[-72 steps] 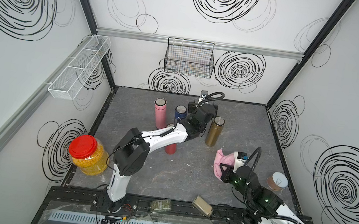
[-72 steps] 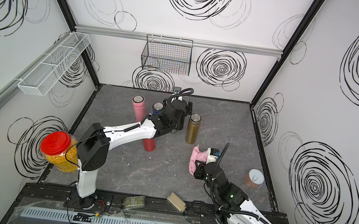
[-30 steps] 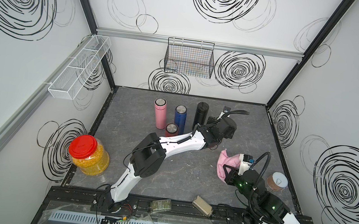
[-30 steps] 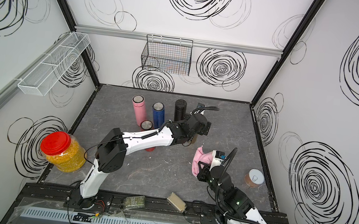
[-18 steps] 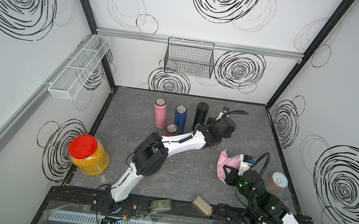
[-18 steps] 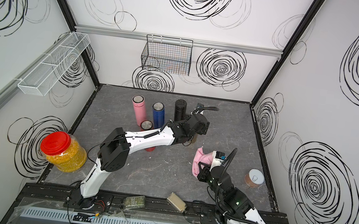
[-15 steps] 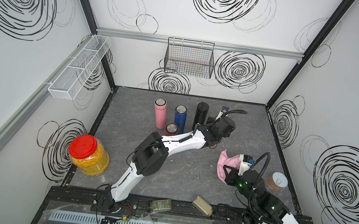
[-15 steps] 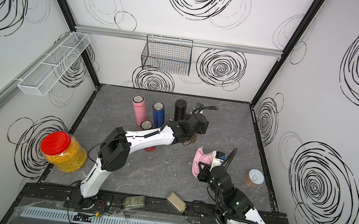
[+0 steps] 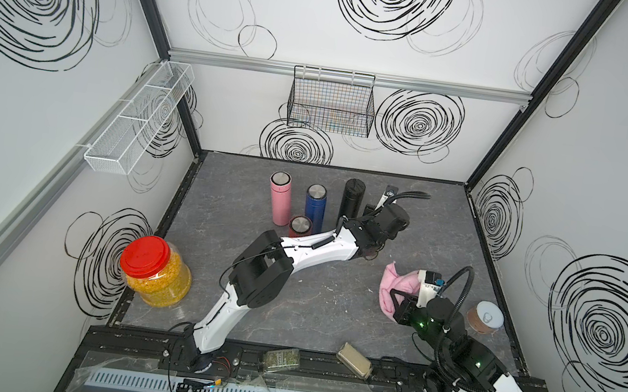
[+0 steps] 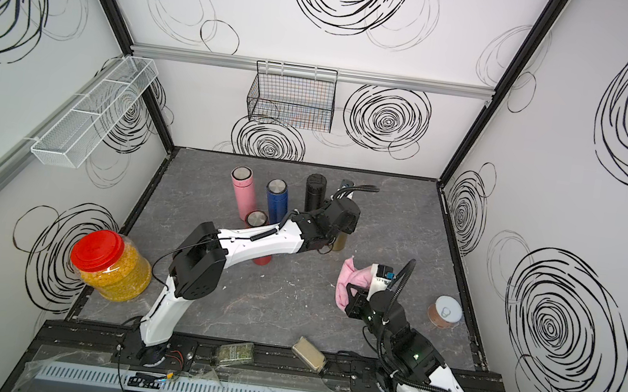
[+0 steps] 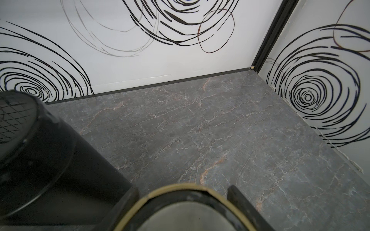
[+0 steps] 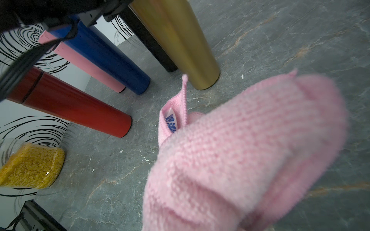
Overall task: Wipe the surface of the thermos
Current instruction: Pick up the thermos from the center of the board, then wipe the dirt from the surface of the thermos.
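Two grippers in a top view: our left gripper (image 10: 333,237) clamps the gold metal thermos (image 10: 340,243) just beside the tall black thermos (image 10: 314,193); our right gripper (image 10: 352,289) pinches the pink knitted cloth (image 10: 349,278). Left wrist: fingers (image 11: 128,203) flank the gold rim. Right wrist: mostly cloth.

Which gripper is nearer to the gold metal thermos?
Left. The left gripper is shut on the gold metal thermos top; the right gripper, holding a pink knitted cloth, is apart from it.

A robotics lab booth: swirl-printed walls (image 9: 308,11) enclosing a marbled tabletop (image 9: 310,307).
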### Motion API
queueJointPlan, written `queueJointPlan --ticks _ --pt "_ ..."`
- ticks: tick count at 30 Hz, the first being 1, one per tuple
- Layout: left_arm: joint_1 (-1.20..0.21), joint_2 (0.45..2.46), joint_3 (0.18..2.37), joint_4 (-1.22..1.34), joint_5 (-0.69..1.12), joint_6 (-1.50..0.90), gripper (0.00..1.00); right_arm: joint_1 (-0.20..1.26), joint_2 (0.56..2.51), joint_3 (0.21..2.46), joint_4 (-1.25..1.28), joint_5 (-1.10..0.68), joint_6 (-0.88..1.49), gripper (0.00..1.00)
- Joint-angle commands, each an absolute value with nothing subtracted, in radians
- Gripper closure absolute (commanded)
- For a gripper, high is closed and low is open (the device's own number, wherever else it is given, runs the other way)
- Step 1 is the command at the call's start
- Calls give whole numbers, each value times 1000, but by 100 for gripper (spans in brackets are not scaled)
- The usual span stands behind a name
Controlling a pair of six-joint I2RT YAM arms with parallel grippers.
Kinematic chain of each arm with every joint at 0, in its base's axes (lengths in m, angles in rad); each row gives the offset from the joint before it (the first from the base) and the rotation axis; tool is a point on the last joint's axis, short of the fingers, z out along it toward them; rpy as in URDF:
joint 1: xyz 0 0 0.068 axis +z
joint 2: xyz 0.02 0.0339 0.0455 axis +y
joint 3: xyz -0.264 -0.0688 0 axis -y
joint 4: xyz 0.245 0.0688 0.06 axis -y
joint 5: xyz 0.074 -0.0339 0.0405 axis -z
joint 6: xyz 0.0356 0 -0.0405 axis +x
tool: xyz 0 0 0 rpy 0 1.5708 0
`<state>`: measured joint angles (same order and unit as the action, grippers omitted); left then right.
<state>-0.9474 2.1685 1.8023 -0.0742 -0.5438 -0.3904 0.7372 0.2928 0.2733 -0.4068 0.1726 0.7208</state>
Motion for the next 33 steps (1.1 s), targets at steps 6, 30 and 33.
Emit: queueJointPlan --ticks 6,30,33 --pt "-980 1904 1569 -123 -518 -407 100 733 281 260 -316 31 721 100" --pt "-1054 1570 1173 -28 -483 -683 100 962 734 173 168 273 719 100" --pt "-1051 1562 1154 -14 -478 -681 100 963 660 80 164 271 756 100"
